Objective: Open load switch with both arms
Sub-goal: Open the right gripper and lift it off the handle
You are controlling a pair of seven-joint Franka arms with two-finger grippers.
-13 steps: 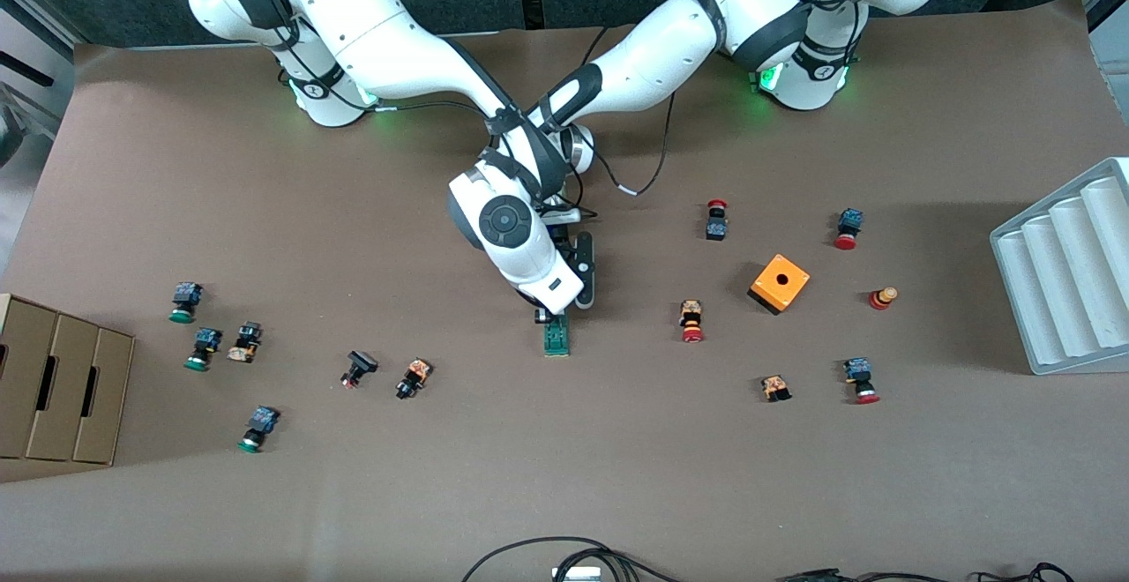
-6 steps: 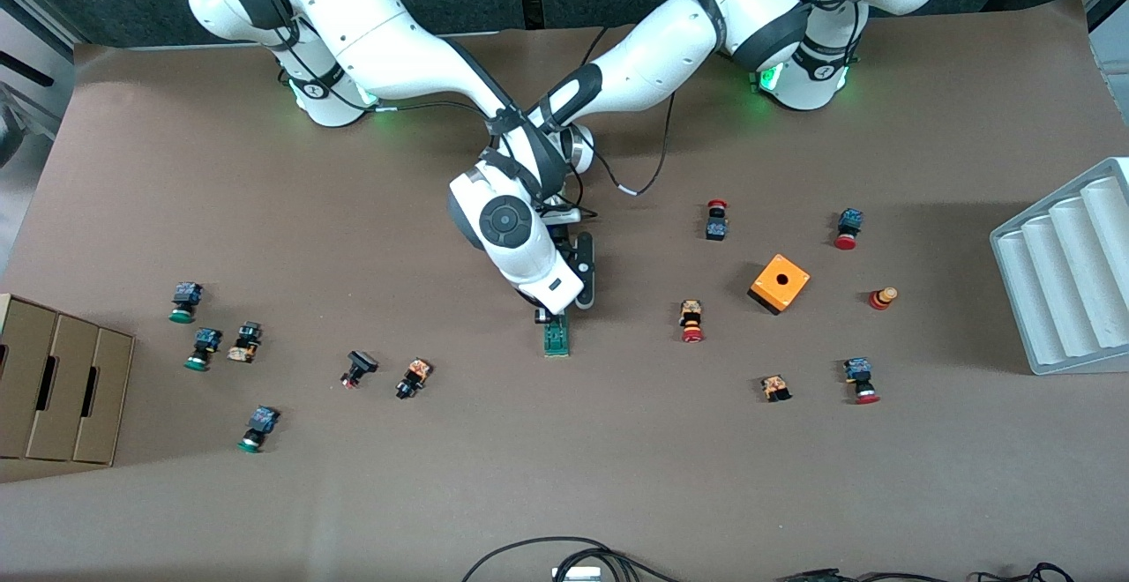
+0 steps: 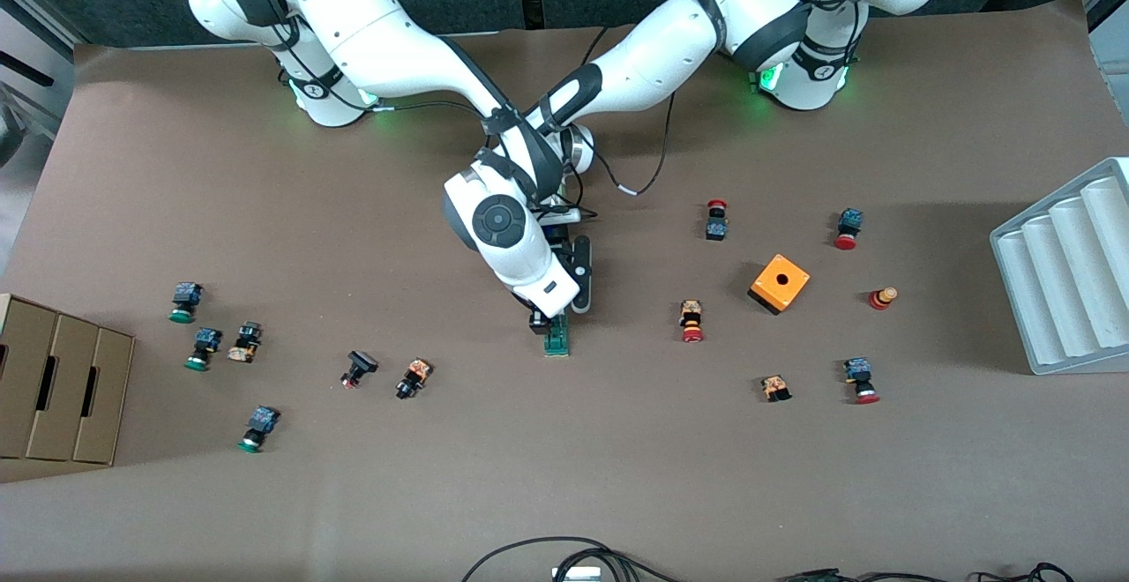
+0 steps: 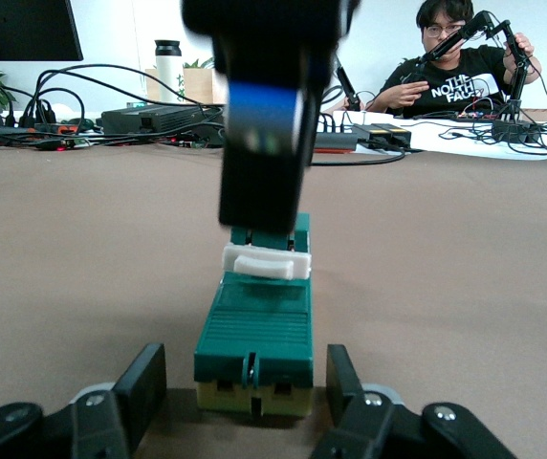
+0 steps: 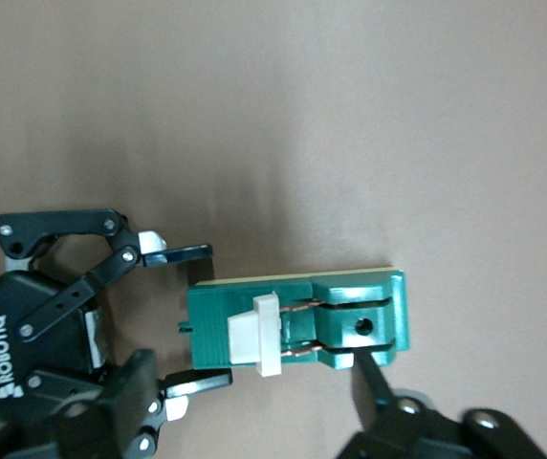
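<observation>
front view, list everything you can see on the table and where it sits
load switch: 1, green with a white piece, mid-table
green-capped push buttons: 3, toward the right arm's end
red-capped push buttons: 4, toward the left arm's end
other small button parts: 5, black, orange or red, scattered among the buttons
orange cube: 1, with a hole, among the red-capped buttons
cardboard box: 1, brown, at the right arm's end
ridged tray: 1, pale grey, at the left arm's end
cables: black, at the table edge nearest the camera
left gripper: black, open around the switch's end
right gripper: black, over the switch
</observation>
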